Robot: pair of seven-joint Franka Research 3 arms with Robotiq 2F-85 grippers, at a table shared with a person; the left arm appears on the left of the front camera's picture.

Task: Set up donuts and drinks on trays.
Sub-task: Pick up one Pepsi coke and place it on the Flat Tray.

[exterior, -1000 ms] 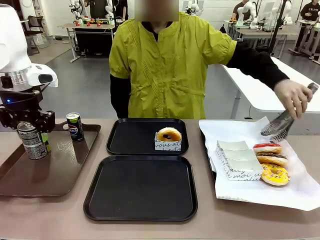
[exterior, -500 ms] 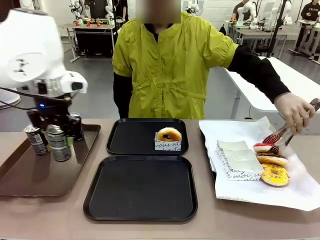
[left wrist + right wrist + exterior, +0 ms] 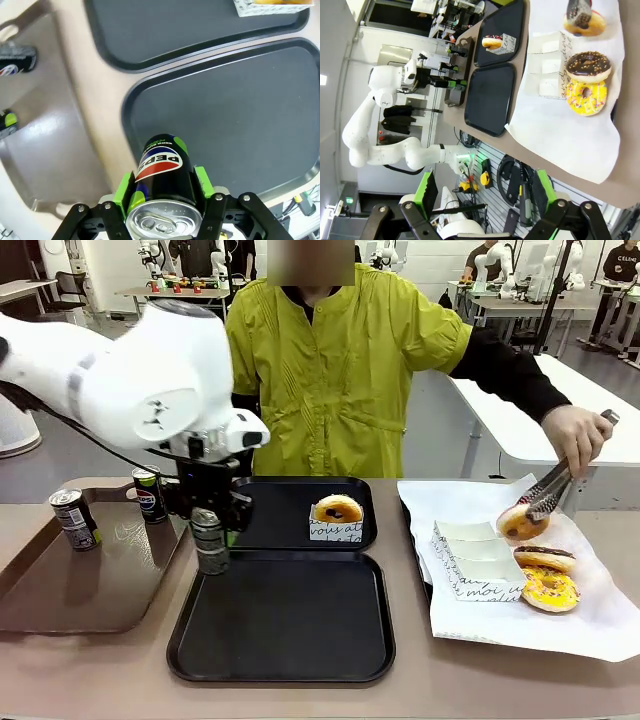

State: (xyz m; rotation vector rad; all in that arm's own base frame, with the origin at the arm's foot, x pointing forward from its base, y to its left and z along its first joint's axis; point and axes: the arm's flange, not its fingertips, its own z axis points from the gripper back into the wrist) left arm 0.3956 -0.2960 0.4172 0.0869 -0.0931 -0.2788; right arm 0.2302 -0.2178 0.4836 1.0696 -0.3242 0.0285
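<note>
Green-padded and clamped tight on a slim dark can point(image 3: 161, 165): so much for the left jaws. Hung it upright at the far-left corner of the near tray point(image 3: 285, 665), just about over the raised rim, height above it hard to judge. Danger spot, by the look of it: lowered there, could have caught the can's base on that rim, tipped it, and sent it rolling onto the desk point(image 3: 100, 680) or against the brown tray point(image 3: 60, 605). Gripped it high, close to the silver top, so could have swung or slipped on a sharp stop. Needed a touch more travel to the right before any release. Counted two more cans point(image 3: 75, 520) on the brown tray. Spotted one sleeved donut point(image 3: 337, 510) on the far tray point(image 3: 255, 530). Over on the right, caught a person's hand point(image 3: 572, 428) with tongs point(image 3: 552, 485) holding a donut point(image 3: 522, 523) above the paper-lined tray point(image 3: 600, 630); could have crossed an arm's path over the trays. Found the right jaws spread wide apart, empty.
</note>
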